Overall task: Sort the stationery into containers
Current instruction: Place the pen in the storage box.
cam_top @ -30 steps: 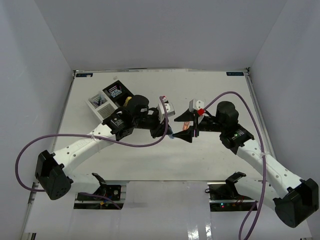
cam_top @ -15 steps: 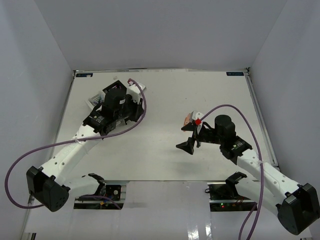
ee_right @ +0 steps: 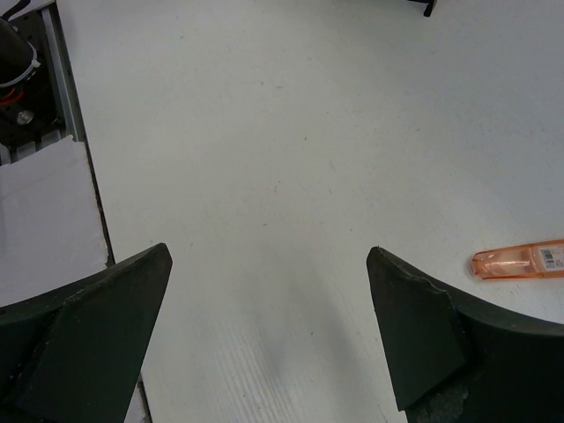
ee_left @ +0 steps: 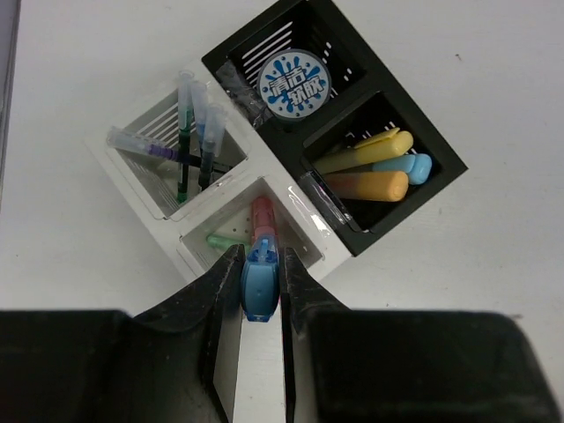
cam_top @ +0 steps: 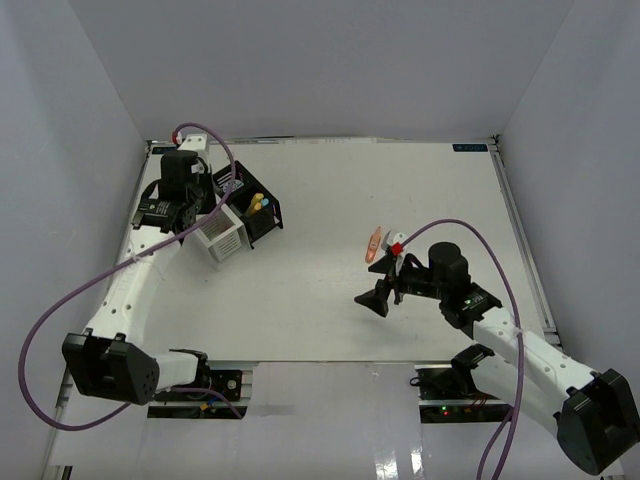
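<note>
**Left gripper grips a blue highlighter over the organiser; right gripper open above the counter**

In the left wrist view, the left gripper (ee_left: 261, 264) has its jaws closed on a short blue highlighter (ee_left: 260, 293). Its long axis points straight away from the camera, towards a low white slatted compartment (ee_left: 304, 231). Its far end is hard to separate from a reddish piece (ee_left: 262, 211) inside.

A round blue-white tub (ee_left: 293, 85) in a tall black compartment (ee_left: 339, 40) carries Chinese characters.

The right gripper (ee_right: 269, 256) has its jaws spread wide and empty. A translucent orange highlighter (ee_right: 520, 262) lies crosswise on the white counter (cam_top: 320, 190). It bears a barcode sticker and is cut off at the frame edge.
</note>
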